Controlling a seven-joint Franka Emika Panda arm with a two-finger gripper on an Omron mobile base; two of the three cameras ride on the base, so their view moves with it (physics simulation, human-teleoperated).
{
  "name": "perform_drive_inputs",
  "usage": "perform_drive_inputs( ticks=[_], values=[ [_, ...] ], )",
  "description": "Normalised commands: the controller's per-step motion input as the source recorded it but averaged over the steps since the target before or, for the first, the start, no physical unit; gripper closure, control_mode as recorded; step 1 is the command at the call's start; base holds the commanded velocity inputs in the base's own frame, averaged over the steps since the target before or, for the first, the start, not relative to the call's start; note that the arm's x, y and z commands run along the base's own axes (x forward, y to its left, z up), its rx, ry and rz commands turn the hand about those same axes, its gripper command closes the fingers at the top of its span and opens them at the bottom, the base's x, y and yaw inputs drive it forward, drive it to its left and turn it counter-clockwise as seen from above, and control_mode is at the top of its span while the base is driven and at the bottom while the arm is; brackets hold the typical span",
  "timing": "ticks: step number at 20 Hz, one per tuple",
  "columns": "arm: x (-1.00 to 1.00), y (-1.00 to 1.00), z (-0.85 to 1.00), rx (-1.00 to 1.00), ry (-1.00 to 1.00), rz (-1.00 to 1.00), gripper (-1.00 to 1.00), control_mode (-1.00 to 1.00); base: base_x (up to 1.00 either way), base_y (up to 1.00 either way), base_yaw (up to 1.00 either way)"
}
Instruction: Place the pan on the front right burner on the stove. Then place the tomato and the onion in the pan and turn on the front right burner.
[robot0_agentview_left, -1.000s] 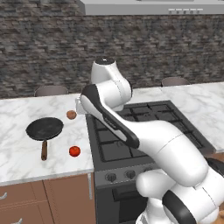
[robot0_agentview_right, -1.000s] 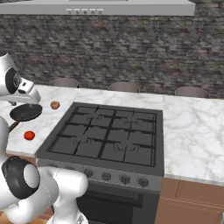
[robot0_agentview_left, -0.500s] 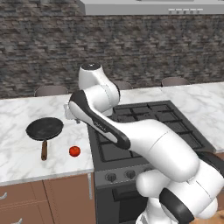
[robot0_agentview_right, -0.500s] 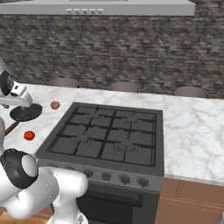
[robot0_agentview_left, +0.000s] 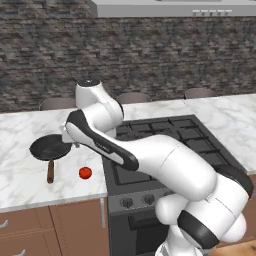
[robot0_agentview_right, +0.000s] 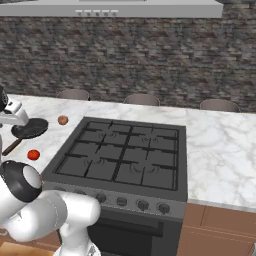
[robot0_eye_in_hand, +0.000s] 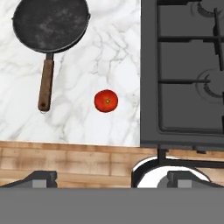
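The black pan (robot0_eye_in_hand: 50, 24) lies on the marble counter left of the stove (robot0_eye_in_hand: 183, 70), its wooden handle (robot0_eye_in_hand: 45, 85) pointing toward the counter's front edge. The red tomato (robot0_eye_in_hand: 106, 100) rests on the counter between the handle and the stove. My gripper (robot0_eye_in_hand: 111, 179) hangs open and empty above the counter's front edge, looking down on both. From the right base view I see the pan (robot0_agentview_right: 31, 128), the tomato (robot0_agentview_right: 33, 154), the brownish onion (robot0_agentview_right: 62, 120) behind them, and the front right burner (robot0_agentview_right: 145, 170) bare. In the left base view, pan (robot0_agentview_left: 50, 148) and tomato (robot0_agentview_left: 85, 173) sit left of my arm.
Round knobs (robot0_agentview_right: 120, 201) line the stove's grey front panel. A stone wall and hood close off the back. Marble counter (robot0_agentview_right: 220, 145) continues right of the stove. Wooden cabinet fronts (robot0_agentview_left: 50, 230) lie below the counter edge.
My arm has swung left from over the stove to above the counter by the pan. It now covers the onion in the left base view. The jaws stayed open.
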Motion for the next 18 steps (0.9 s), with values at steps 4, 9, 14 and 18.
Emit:
perform_drive_inputs(
  ticks=[4, 9, 14, 18],
  values=[
    [0.00, 0.34, -0.15, 0.00, 0.02, 0.00, -1.00, -1.00, 0.00, 0.00, 0.00],
    [0.02, 0.31, -0.18, 0.00, 0.01, 0.00, -1.00, -1.00, 0.00, 0.00, 0.00],
    [0.13, 0.22, -0.21, 0.00, 0.01, 0.00, -1.00, -1.00, 0.00, 0.00, 0.00],
    [0.22, 0.16, -0.22, 0.00, 0.00, 0.00, -1.00, -1.00, 0.00, 0.00, 0.00]
  ],
)
